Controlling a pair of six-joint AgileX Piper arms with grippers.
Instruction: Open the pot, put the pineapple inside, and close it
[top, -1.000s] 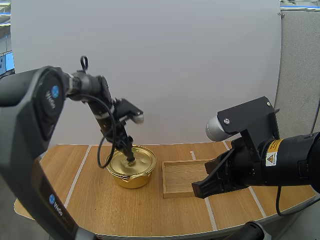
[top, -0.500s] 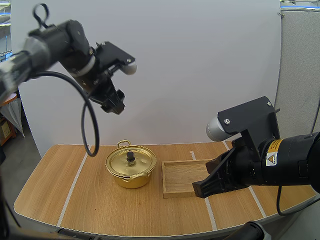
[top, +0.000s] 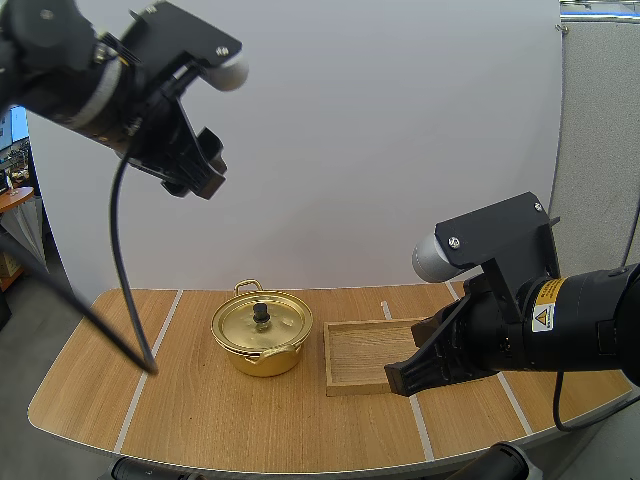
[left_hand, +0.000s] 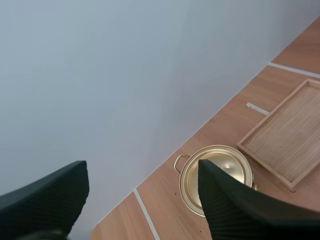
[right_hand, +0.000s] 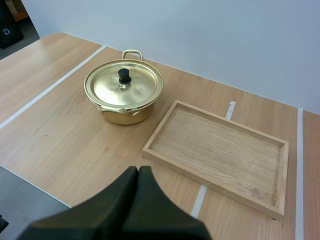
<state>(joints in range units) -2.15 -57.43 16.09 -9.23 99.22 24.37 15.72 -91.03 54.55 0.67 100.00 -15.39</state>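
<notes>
Left tool (top: 200, 180) higher — pot (top: 262, 332) unmoved.

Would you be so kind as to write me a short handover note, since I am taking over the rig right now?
Pot: on the table, lid on, left of the wooden tray and apart from it.
Left gripper: open, holding nothing, high above the table, up and left of the pot.
Right gripper: shut on nothing, well above the table, in front of the tray.
Done: all steps, judging by the closed pot.
Left: only to draw the left arm back.
</notes>
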